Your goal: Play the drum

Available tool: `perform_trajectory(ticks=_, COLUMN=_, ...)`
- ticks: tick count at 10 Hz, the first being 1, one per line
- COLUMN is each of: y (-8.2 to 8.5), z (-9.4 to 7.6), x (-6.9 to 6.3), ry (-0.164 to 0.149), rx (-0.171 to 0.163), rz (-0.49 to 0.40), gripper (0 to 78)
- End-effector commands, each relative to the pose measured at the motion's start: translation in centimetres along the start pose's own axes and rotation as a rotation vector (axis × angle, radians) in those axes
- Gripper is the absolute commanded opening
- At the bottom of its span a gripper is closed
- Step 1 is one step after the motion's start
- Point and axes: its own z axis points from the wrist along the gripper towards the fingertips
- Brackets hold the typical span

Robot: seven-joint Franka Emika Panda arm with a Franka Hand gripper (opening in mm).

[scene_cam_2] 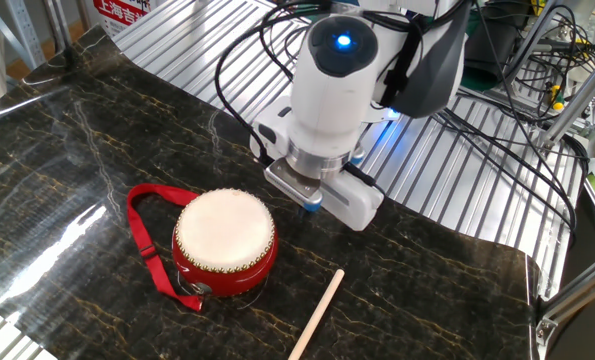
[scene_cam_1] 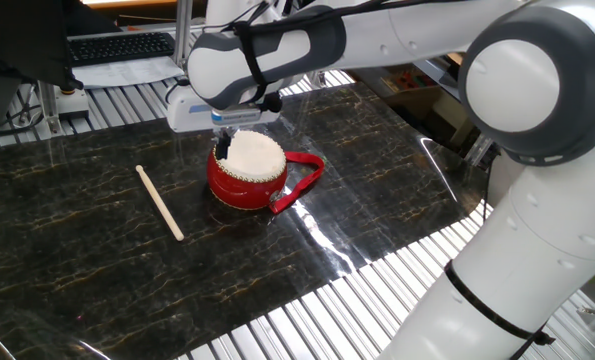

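One drum upright mid-counter, skin up, ready for striking | tool empty, poised at drum's rim; its fingers are closed | stick lies unused, well apart from tool | judgement: tapping with fingertips intended

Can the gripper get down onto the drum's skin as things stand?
Probably yes. The gripper hangs close beside the drum, near its rim, and nothing lies between them. The cream skin is bare, and the wooden stick lies apart on the table, so the way looks free.
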Motion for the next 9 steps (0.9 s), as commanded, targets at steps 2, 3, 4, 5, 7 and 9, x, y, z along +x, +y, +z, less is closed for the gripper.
perform_trajectory(ticks=2, y=0.07, z=-0.17, x=-0.02, ry=0.067, rx=0.024, rz=-0.025, gripper=0.0)
perform_trajectory(ticks=3, y=0.07, z=-0.17, x=-0.02, ry=0.089, rx=0.034, rz=-0.030, gripper=0.0)
perform_trajectory(ticks=4, y=0.07, z=-0.17, x=-0.02, ry=0.086, rx=0.036, rz=-0.025, gripper=0.0)
perform_trajectory(ticks=5, y=0.07, z=-0.17, x=-0.02, ry=0.079, rx=0.028, rz=-0.041, gripper=0.0)
perform_trajectory(ticks=7, y=0.07, z=-0.17, x=-0.02, ry=0.073, rx=0.024, rz=-0.078, gripper=0.0)
perform_trajectory(ticks=9, y=0.07, z=-0.17, x=-0.02, ry=0.049, rx=0.019, rz=-0.078, gripper=0.0)
